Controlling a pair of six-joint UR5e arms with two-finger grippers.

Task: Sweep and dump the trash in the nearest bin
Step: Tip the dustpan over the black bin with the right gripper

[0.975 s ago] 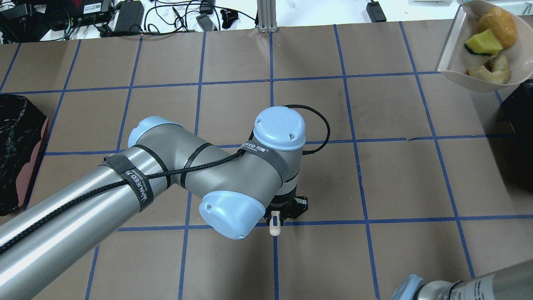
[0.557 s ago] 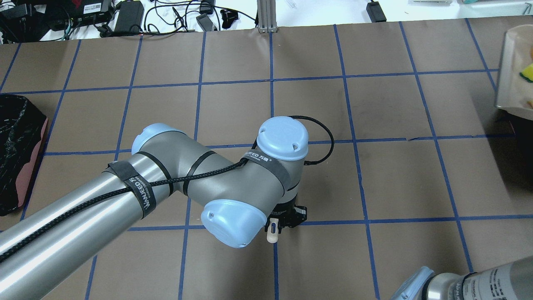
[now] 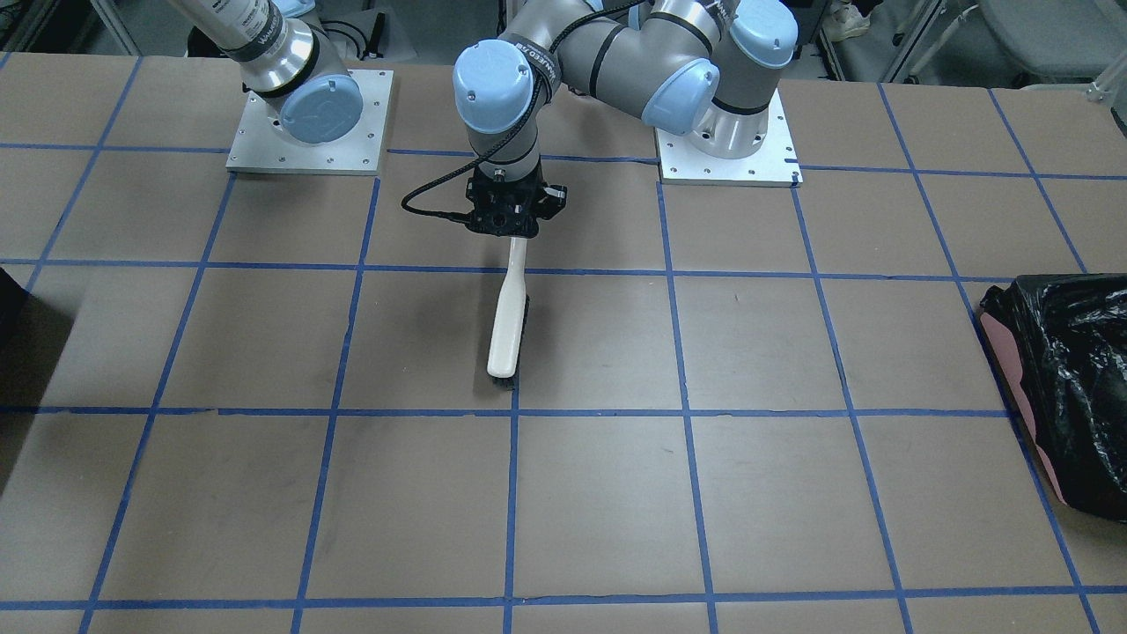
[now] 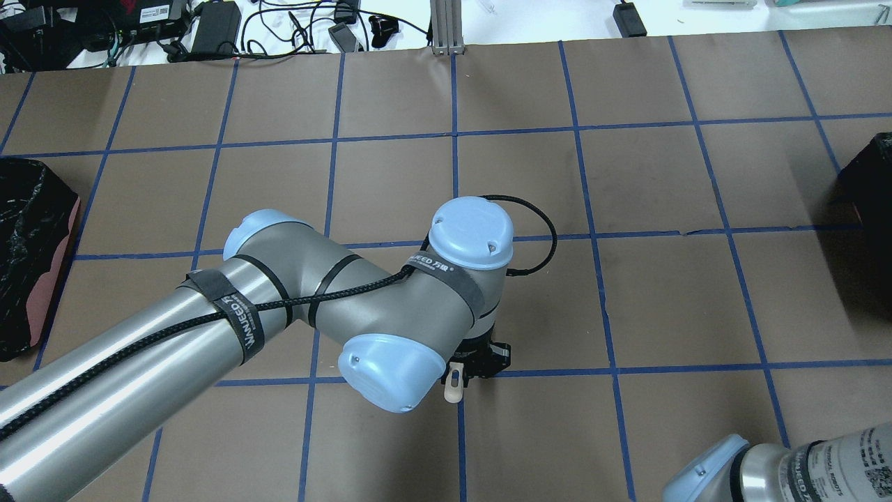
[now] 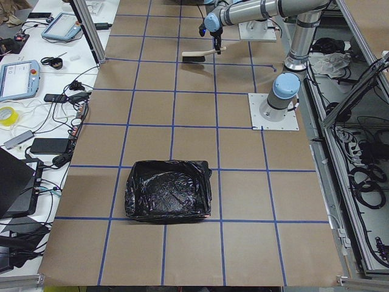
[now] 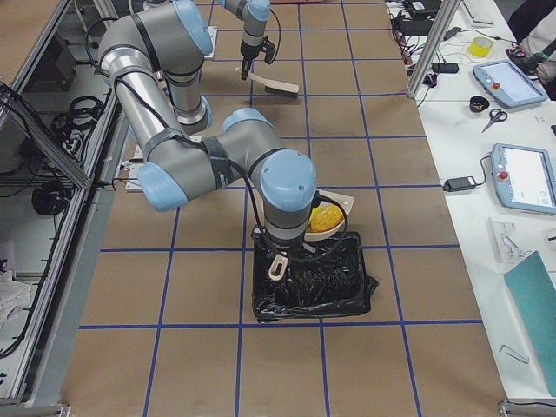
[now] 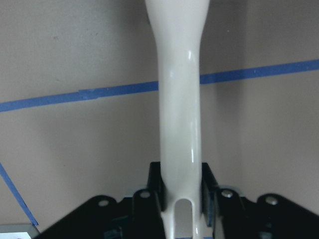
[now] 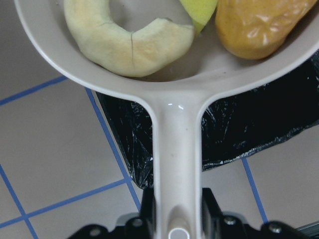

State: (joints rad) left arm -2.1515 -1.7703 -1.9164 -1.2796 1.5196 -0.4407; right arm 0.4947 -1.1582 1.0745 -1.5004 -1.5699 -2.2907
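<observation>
Brown paper table (image 3: 792,493) with a blue tape grid. In the overhead view we've got the left arm (image 4: 209,328) coming in from 8 o'clock to table centre. Of the right arm (image 4: 801,467) only a stub shows at 5 o'clock.

Two black-bagged bins: left-side bin (image 4: 28,244) at 9 o'clock on the table edge, right-side bin (image 4: 871,167) at 3 o'clock.

Right gripper (image 8: 178,201): jaws pinching the dustpan (image 8: 177,99) by its handle. In the right side view the pan (image 6: 339,201) hangs over the right-side bin (image 6: 321,278). The wrist view shows black bag under the pan's neck.

Left gripper (image 3: 515,236): jaws clamped on the handle of the white brush (image 3: 506,321). In the front-facing view its head points to 6 o'clock from the gripper, and the black bristles are low by the table. We can't tell whether they touch it.

All the trash is in the pan, not in the bin. In the right wrist view:
- potato-like lump (image 8: 259,25) at 1 o'clock
- crescent slice (image 8: 124,42) at 11 o'clock
- sponge piece (image 8: 202,10) at 12 o'clock, between those two, mostly cut off by the frame edge
</observation>
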